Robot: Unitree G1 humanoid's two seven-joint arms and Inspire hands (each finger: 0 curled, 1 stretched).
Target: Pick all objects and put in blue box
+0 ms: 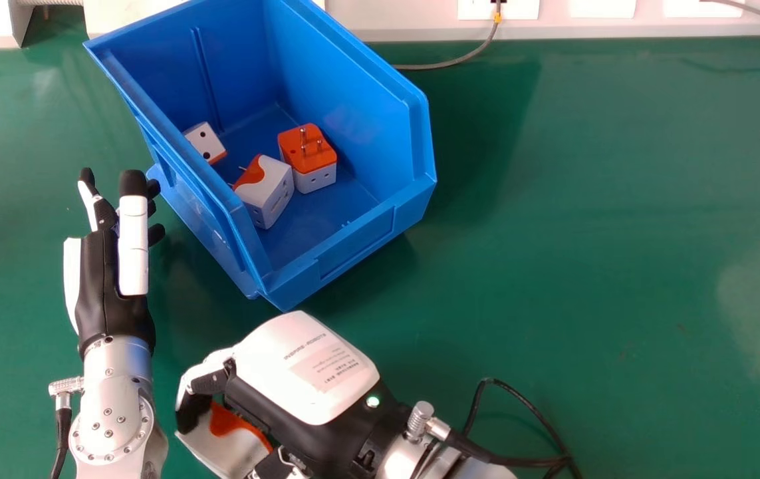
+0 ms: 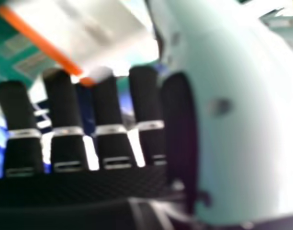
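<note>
Right hand (image 1: 303, 372): fingers curled round a white-and-orange adapter (image 1: 230, 454), outside the blue box (image 1: 356, 241).
Left hand (image 1: 104, 293): fingers fairly straight, holding nothing, beside the box.
Box: on the worktop (image 1: 586, 266), three adapters (image 1: 272, 193) inside.

Blue box (image 1: 366, 113) holds three adapters (image 1: 310, 156); right hand (image 1: 300, 372) grips fourth adapter (image 1: 225, 447); left hand (image 1: 110, 286) beside box.

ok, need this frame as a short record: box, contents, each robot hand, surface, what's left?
box: blue box, open top
box_contents: three orange-and-white plug adapters, one partly behind the rim, one mid-box, one with pins up
right_robot_hand: right robot hand, curled round a fourth adapter, outside the box
left_robot_hand: left robot hand, open, beside the box
surface: green table
remaining: held adapter not yet in box
</note>
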